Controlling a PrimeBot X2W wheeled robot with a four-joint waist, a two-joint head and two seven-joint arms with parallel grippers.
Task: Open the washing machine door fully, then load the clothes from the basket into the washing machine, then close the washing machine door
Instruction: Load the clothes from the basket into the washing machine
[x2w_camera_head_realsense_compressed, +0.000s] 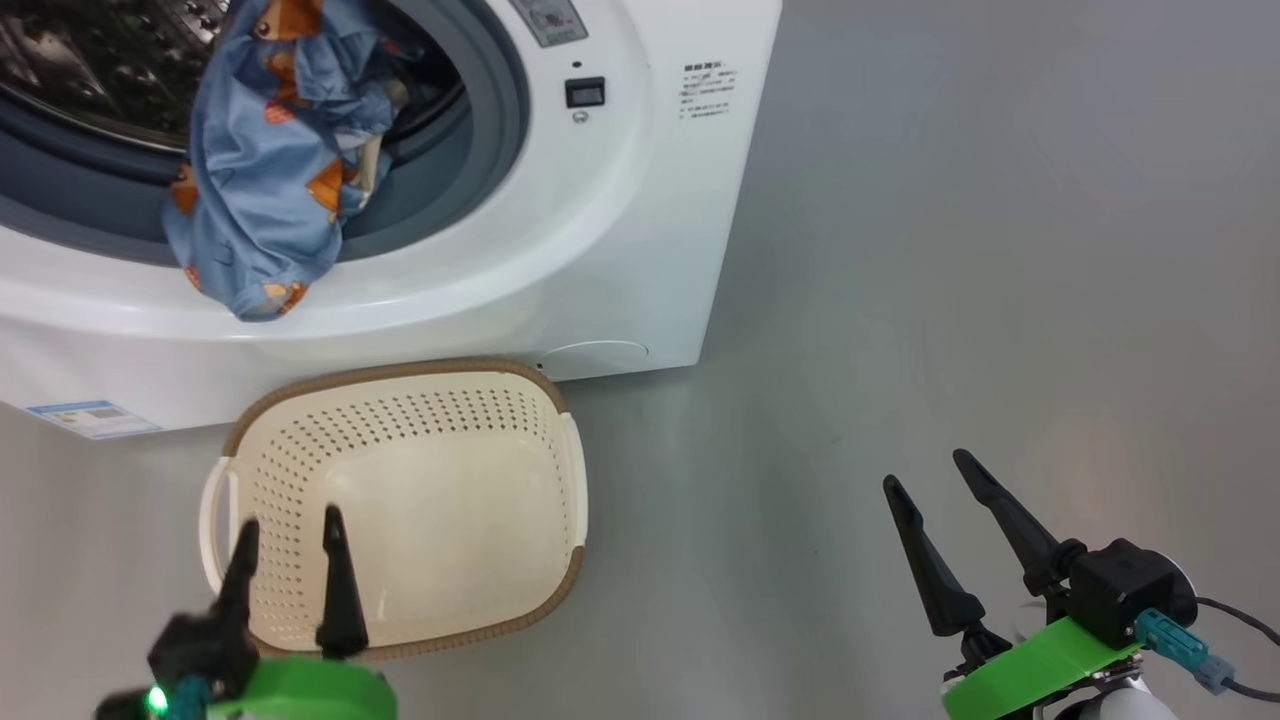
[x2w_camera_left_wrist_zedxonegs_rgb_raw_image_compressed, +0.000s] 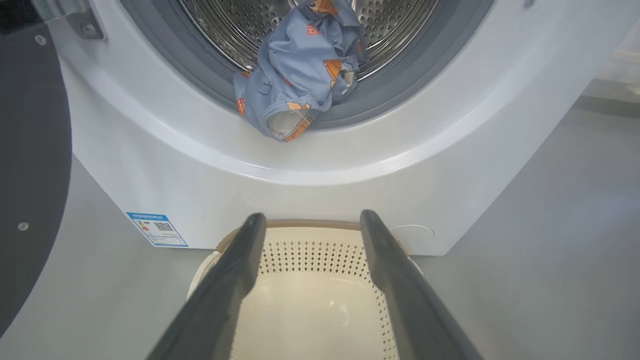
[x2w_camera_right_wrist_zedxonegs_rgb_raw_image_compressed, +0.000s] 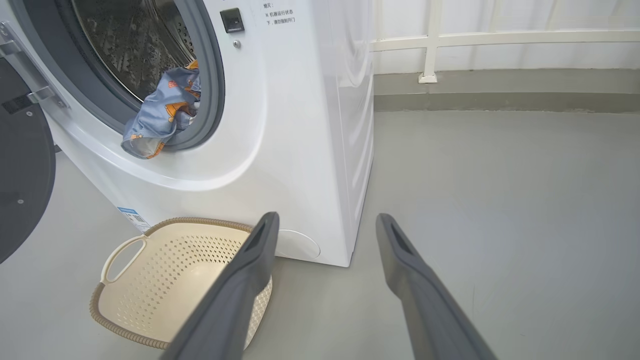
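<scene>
Floor (x2w_camera_head_realsense_compressed: 950, 250) of smooth, faintly glossy grey runs under everything. It spreads wide to the right of the washing machine (x2w_camera_head_realsense_compressed: 620, 250), back to a low grey kerb (x2w_camera_right_wrist_zedxonegs_rgb_raw_image_compressed: 500, 95) and a white rail (x2w_camera_right_wrist_zedxonegs_rgb_raw_image_compressed: 500, 37) seen from the right wrist. The machine's white corner stands at the edge of that open stretch. Its door (x2w_camera_right_wrist_zedxonegs_rgb_raw_image_compressed: 22, 165) hangs swung out on the left side, with a metal hinge (x2w_camera_left_wrist_zedxonegs_rgb_raw_image_compressed: 85, 25) at the rim of the opening. Clothes (x2w_camera_head_realsense_compressed: 265, 170), blue with orange bears, lie partly in the steel drum (x2w_camera_left_wrist_zedxonegs_rgb_raw_image_compressed: 225, 25) and spill over the grey seal (x2w_camera_head_realsense_compressed: 490, 130) onto the white front lip. The basket (x2w_camera_head_realsense_compressed: 400, 370) sits on the floor just beside the machine's foot, below the opening, its pale smooth bottom showing. The left jaws stand open above the basket's near rim, holding nothing. The right jaws stand open over open floor, well apart from basket and machine, holding nothing.
</scene>
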